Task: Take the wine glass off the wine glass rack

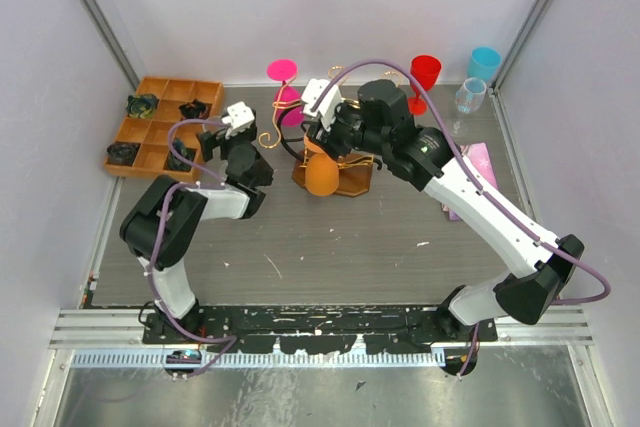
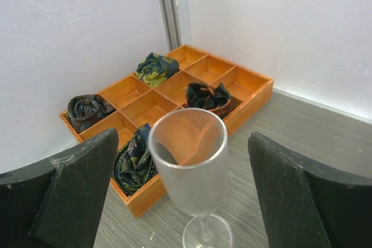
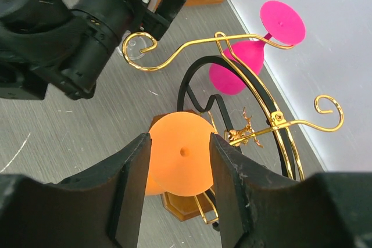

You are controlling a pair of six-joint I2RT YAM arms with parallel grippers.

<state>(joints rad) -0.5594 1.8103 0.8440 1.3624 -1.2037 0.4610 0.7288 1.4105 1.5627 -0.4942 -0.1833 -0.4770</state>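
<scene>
An orange wine glass [image 3: 174,181] hangs upside down, its round foot pinched between the fingers of my right gripper [image 3: 180,155]. In the top view that glass [image 1: 322,177] is at the front of the wine glass rack [image 1: 350,182], over its base, and my right gripper [image 1: 322,152] is over it. A pink wine glass [image 3: 282,21] hangs upside down from the rack's gold hooks [image 3: 192,50]. A frosted clear glass [image 2: 189,166] stands upright on the table between the wide-open fingers of my left gripper [image 2: 186,187], touching neither one.
A compartmented wooden tray [image 2: 250,97] with rolled dark fabric pieces sits at the back left beside the wall. A red glass [image 1: 425,72], a blue cup [image 1: 484,62] and a clear glass [image 1: 468,97] stand at the back right. A pink flat item [image 1: 478,162] lies under the right arm.
</scene>
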